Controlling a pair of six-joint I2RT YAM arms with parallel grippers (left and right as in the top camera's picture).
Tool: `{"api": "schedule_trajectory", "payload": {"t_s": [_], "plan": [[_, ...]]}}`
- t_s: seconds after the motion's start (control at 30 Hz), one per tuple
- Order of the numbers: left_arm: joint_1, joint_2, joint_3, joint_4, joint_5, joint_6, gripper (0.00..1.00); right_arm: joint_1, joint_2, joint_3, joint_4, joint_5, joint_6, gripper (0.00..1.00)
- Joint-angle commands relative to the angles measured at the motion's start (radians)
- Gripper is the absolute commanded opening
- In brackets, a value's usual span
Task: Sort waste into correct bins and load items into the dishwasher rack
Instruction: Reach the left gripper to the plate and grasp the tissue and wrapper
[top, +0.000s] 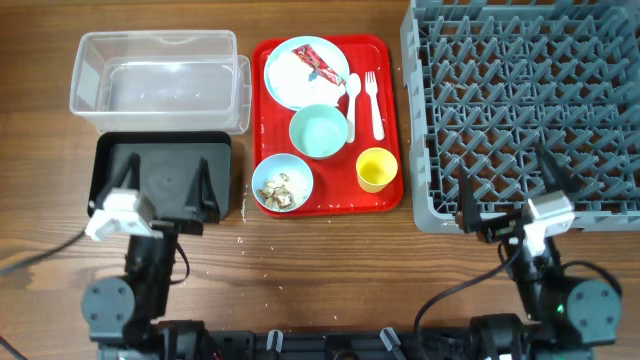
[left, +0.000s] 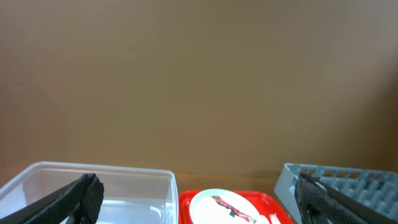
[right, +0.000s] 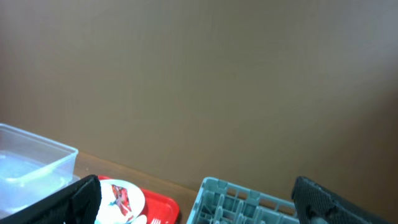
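Observation:
A light-blue plate on the red tray carries a red wrapper and white tissue. An empty light-blue bowl sits below it, beside a second bowl holding food scraps. A yellow cup, white spoon and fork lie to the right. My left gripper is open and empty above the black tray. My right gripper is open and empty over the near edge of the grey rack. The clear tub is empty.
The red tray lies between the bins and the rack. Both wrist cameras look across the table at a brown wall. The left wrist view shows the tub, plate and rack. A few crumbs lie near the black tray.

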Motion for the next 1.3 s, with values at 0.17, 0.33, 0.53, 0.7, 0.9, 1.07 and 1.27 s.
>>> {"api": "schedule_trajectory", "payload": {"t_s": [0.17,0.33,0.53,0.7,0.9,1.07,1.27], "plan": [[-0.003,0.484,0.459,-0.253,0.01,0.121,1.0,0.006,0.286,0.264,-0.123,-0.071,-0.027,1.0],[-0.049,0.797,0.744,-0.47,0.014,0.172,1.0,0.006,0.441,0.397,-0.235,-0.119,-0.024,1.0],[-0.135,1.168,1.08,-0.687,0.021,0.25,1.0,0.006,0.573,0.492,-0.379,-0.128,-0.025,1.0],[-0.194,1.459,1.318,-0.857,0.021,0.259,1.0,0.006,0.635,0.506,-0.444,-0.208,-0.024,1.0],[-0.266,1.646,1.381,-0.875,0.084,0.259,1.0,0.006,0.68,0.506,-0.472,-0.429,0.038,1.0],[-0.316,1.714,1.381,-0.824,0.126,0.259,1.0,0.006,0.709,0.506,-0.512,-0.447,0.164,1.0],[-0.333,1.803,1.381,-0.688,0.03,0.166,1.0,0.006,0.74,0.506,-0.576,-0.329,0.205,0.79]]}}
